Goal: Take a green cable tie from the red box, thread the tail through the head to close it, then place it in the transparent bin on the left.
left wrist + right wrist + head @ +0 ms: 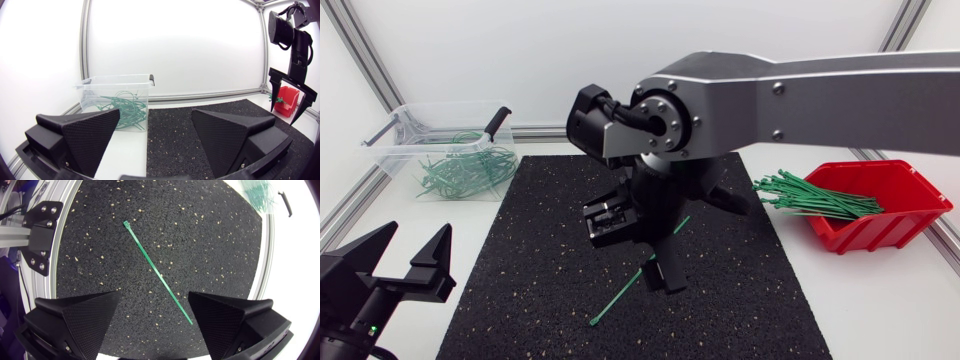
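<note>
Our right claw hung spread over the cable tie (light, springy, slick, we judged), best pinched mid-strap.

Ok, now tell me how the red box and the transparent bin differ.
The red box is opaque and stands right of the black mat; the transparent bin is see-through and stands left of it. The ties in the box lie straight in a bundle, poking out over its rim; the ties in the bin are curled in a loose tangle. Both hold green cable ties and stand off the mat.
</note>
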